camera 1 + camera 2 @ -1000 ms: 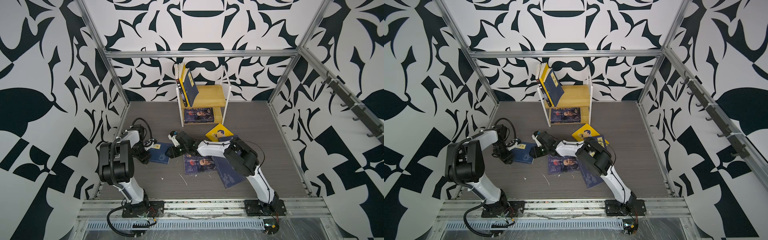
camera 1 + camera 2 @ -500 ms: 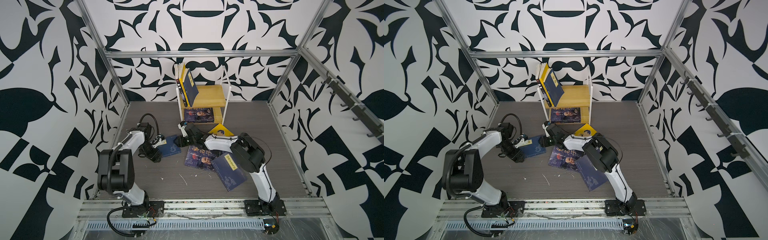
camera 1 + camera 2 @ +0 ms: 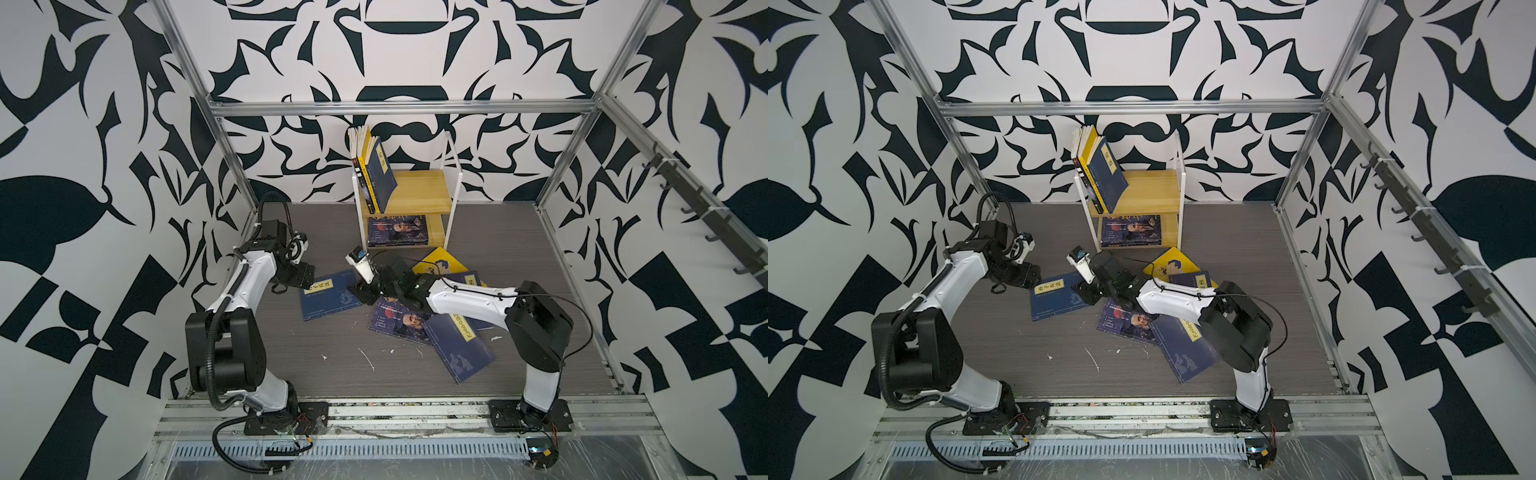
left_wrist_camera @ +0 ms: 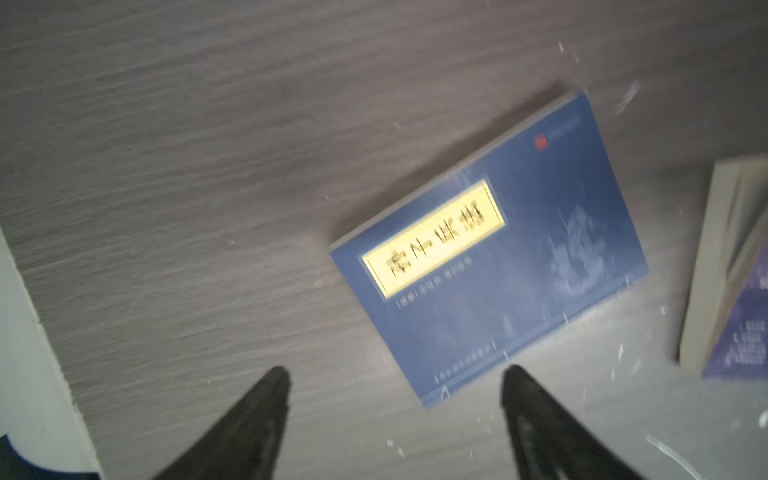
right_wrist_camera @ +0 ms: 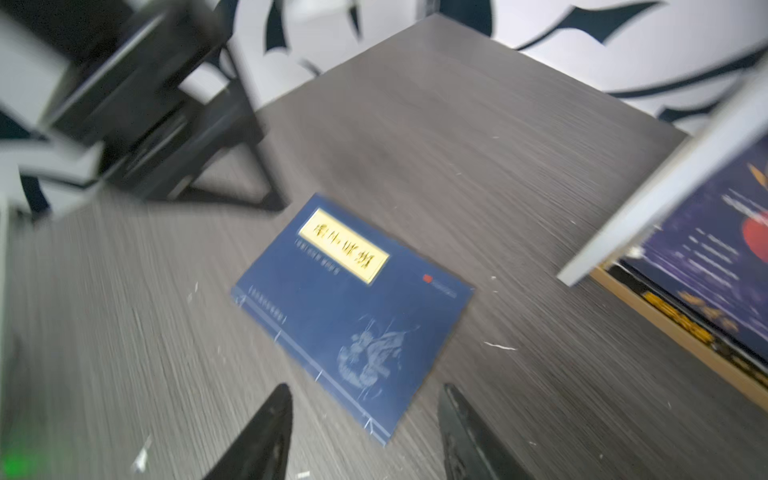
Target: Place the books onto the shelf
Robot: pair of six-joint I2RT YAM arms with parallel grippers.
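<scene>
left gripper [image 4: 395,386]: fingers spread, holding nothing. It is raised well above the surface [image 3: 332,374] at the left end of the navy book [image 3: 330,296], with a corner of the book just ahead of its tips. A second ago this arm was folded closer to its base; it has since stretched forward

navy book: flat on the surface, cover up, between the two grippers and in front of the shelf [image 3: 424,189], apart from it. Over the last second it has slid a little away from the arm bases (still flat, not lifted), so the arms seem to be nudging it into position rather than carrying it

book's long axis: runs left to right in both top views, with the right end slightly farther back. The yellow title strip lies along that axis at the left end, and the pale drawing is at the right end

right gripper [image 5: 365,395]: also parted and empty. Its tips are well above the book's right end without pinching it. It has reached across the middle, moving toward the shelf and then back

meaning for the task: the book is framed from both ends but not gripped. A pickup looks like the next step, and a thin flat book offers little edge to catch

shelf: at the back. The standing books [image 3: 380,174] lean at the left of the top tier, and a portrait book [image 3: 397,230] lies on the lower tier

loose books: right of the grippers, partly under the right arm, are a yellow book [image 3: 440,262], a second portrait book [image 3: 399,322] and a long navy book [image 3: 461,353], none shelved yet
</scene>
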